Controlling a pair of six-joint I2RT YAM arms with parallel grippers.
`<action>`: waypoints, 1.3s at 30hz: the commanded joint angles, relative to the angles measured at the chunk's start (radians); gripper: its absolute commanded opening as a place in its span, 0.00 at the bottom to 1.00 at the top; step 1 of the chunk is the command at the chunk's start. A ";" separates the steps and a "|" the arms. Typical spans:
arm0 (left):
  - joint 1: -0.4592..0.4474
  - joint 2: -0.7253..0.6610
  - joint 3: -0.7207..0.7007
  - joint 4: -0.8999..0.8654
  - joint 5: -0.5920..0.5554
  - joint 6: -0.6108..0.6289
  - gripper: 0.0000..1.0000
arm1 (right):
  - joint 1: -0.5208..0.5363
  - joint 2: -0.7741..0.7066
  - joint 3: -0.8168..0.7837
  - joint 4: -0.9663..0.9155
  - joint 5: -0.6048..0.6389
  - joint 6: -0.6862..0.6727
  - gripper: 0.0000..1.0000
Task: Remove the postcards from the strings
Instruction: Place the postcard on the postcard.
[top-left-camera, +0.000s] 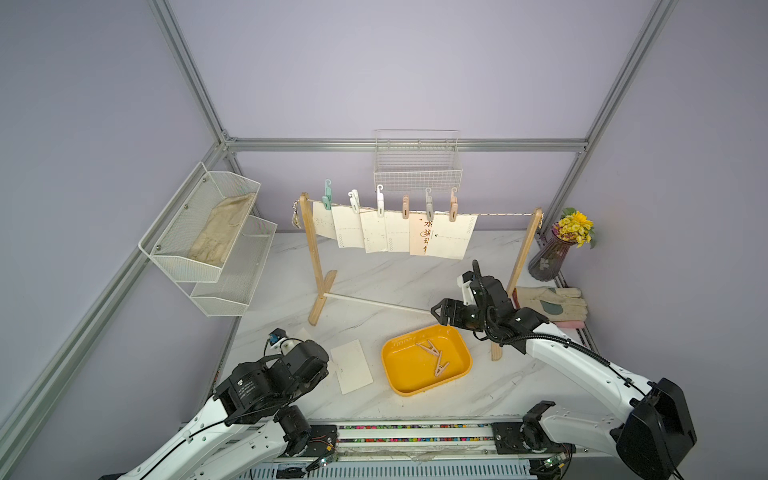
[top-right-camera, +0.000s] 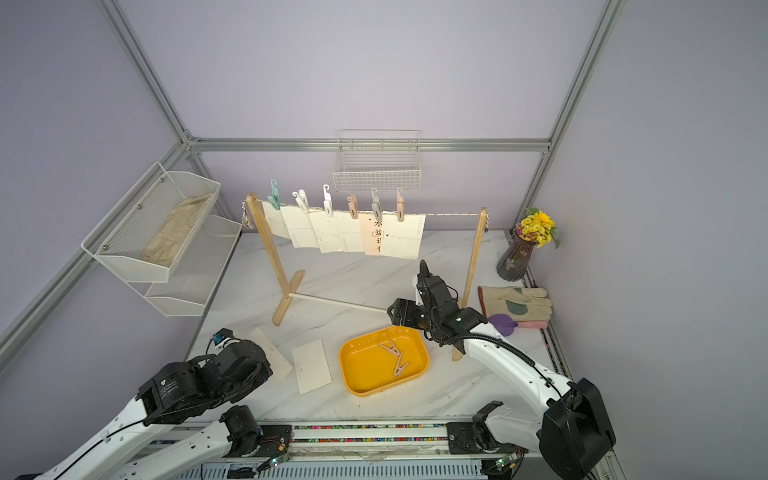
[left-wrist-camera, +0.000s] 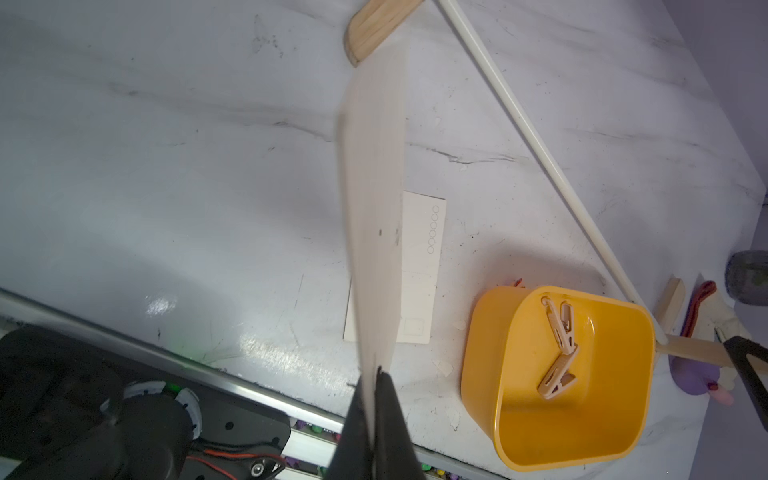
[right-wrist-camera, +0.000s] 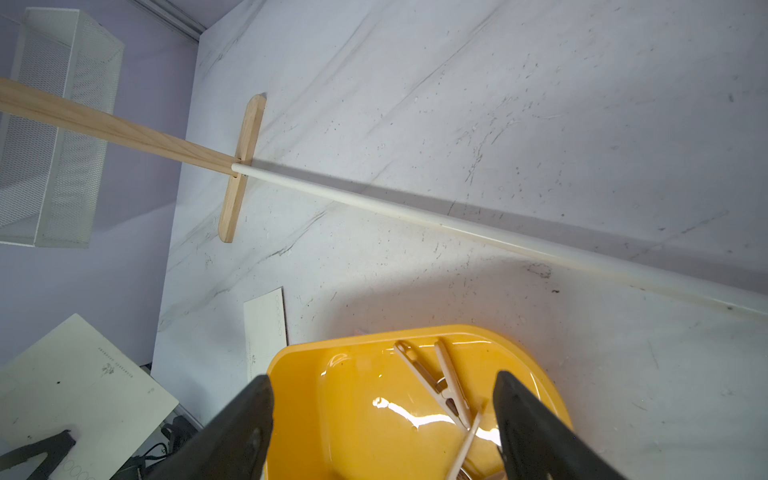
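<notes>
Several cream postcards (top-left-camera: 376, 235) and a pale pink one with calligraphy (top-left-camera: 419, 239) hang from the strings (top-left-camera: 505, 214), held by pastel clothespins (top-left-camera: 380, 203). My left gripper (left-wrist-camera: 371, 376) is shut on the edge of one postcard (left-wrist-camera: 374, 187), held edge-on above the table's front left. Below it another postcard (top-left-camera: 356, 371) lies flat on the marble, also in the left wrist view (left-wrist-camera: 419, 266). My right gripper (top-left-camera: 441, 313) stands open and empty over the far edge of the yellow tray (top-left-camera: 403, 370); in its wrist view (right-wrist-camera: 382, 382) nothing is between the fingers.
Two beige clothespins (top-left-camera: 434, 358) lie in the tray. The stand's white rod (top-left-camera: 374, 302) runs between wooden feet just behind the tray. A work glove (top-left-camera: 555, 303) and flower vase (top-left-camera: 548, 257) sit at right. Mesh shelves (top-left-camera: 208, 237) hang left, a wire basket (top-left-camera: 417, 166) on the back wall.
</notes>
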 joint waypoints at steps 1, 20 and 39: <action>0.006 -0.014 -0.036 -0.098 -0.001 -0.217 0.00 | 0.003 -0.001 0.019 0.063 -0.017 -0.022 0.84; 0.041 -0.056 -0.258 0.205 0.210 -0.473 0.00 | 0.003 -0.050 -0.015 0.089 -0.013 -0.029 0.85; 0.045 -0.021 -0.312 0.367 0.186 -0.522 0.45 | 0.004 -0.063 -0.013 0.091 0.013 -0.032 0.92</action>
